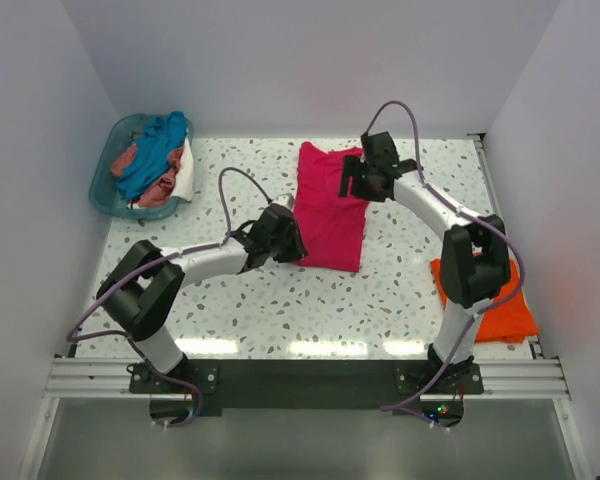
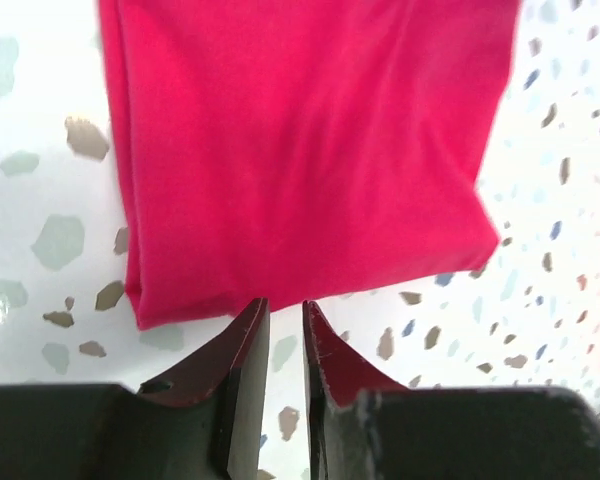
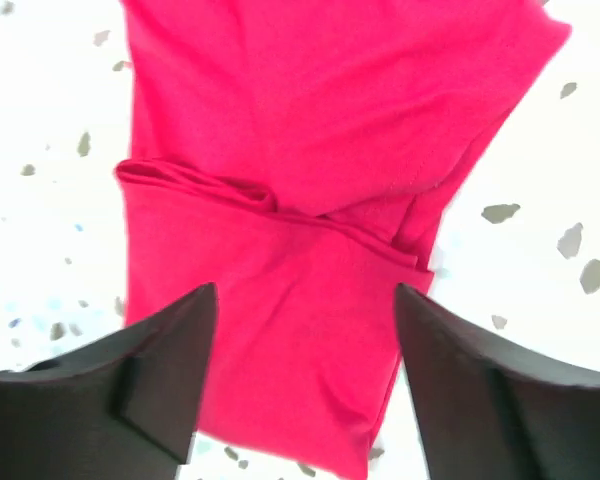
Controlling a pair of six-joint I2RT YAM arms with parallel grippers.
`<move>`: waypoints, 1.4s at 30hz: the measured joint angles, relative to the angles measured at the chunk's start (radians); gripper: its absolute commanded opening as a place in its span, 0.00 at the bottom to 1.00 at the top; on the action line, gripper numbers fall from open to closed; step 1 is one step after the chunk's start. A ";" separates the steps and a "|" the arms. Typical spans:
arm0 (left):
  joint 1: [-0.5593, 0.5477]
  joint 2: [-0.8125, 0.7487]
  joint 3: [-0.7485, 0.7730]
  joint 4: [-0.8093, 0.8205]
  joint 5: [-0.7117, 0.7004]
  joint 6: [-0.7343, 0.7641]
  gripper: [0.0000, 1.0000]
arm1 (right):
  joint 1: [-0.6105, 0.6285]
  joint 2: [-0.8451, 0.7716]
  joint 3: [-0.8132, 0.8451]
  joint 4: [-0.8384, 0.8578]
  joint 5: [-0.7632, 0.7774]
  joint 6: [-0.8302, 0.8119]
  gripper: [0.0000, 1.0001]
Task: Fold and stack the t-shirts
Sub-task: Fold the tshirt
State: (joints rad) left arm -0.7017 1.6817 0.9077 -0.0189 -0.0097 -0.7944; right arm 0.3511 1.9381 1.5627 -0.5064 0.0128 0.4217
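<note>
1. A magenta t-shirt (image 1: 330, 205) lies partly folded into a narrow oblong at the middle of the speckled counter (image 1: 280, 300), its long side running near to far; the far end looks less tidy, with a loose fold across it in the right wrist view.
2. The left gripper (image 2: 285, 315) sits at the shirt's near-left corner, its jaws parted by a narrow gap with no cloth between them.
3. The right gripper (image 3: 305, 300) hangs above the shirt's far end, jaws spread wide and released.
4. An orange t-shirt (image 1: 495, 300) lies at the near right edge, partly hidden by the right arm; it appears already folded.
5. Teal, salmon and white t-shirts (image 1: 155, 160) lie heaped in the teal basin (image 1: 105, 185) at far left, unfolded.
6. Judgement: one shirt is folded and one only partly folded, none stacked; the basin's load remains.
</note>
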 measured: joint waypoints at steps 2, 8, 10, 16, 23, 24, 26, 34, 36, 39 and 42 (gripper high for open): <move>0.005 -0.003 0.032 -0.011 -0.002 0.003 0.25 | 0.000 -0.085 -0.056 0.013 0.003 0.004 0.65; 0.059 0.047 0.159 -0.014 0.005 0.021 0.26 | 0.017 -0.277 -0.305 0.058 -0.007 0.056 0.44; 0.078 0.092 0.198 0.013 0.023 0.031 0.27 | 0.037 -0.283 -0.378 0.080 -0.016 0.077 0.40; 0.110 0.225 0.242 0.069 0.056 0.053 0.26 | 0.103 -0.274 -0.545 0.132 -0.053 0.127 0.36; 0.120 0.256 0.197 0.078 0.039 0.025 0.25 | 0.100 -0.299 -0.690 0.247 -0.084 0.158 0.35; 0.120 0.248 0.182 0.085 0.033 0.018 0.25 | 0.100 -0.311 -0.708 0.266 -0.085 0.161 0.35; 0.121 0.224 0.148 0.096 0.027 0.009 0.25 | 0.100 -0.335 -0.748 0.309 -0.089 0.165 0.35; 0.122 0.135 0.050 0.088 0.023 -0.003 0.33 | 0.100 -0.388 -0.816 0.357 -0.103 0.174 0.35; 0.122 0.109 0.037 0.068 0.021 0.001 0.40 | 0.100 -0.404 -0.829 0.349 -0.103 0.174 0.36; 0.124 0.047 0.014 0.038 0.018 0.005 0.48 | 0.100 -0.430 -0.843 0.323 -0.102 0.172 0.41; 0.125 -0.020 -0.014 0.030 0.017 0.005 0.49 | 0.100 -0.446 -0.847 0.300 -0.104 0.170 0.47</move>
State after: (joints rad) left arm -0.5770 1.6619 0.8940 0.0109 0.0071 -0.7891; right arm 0.4515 1.4918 0.7155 -0.2062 -0.0914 0.5915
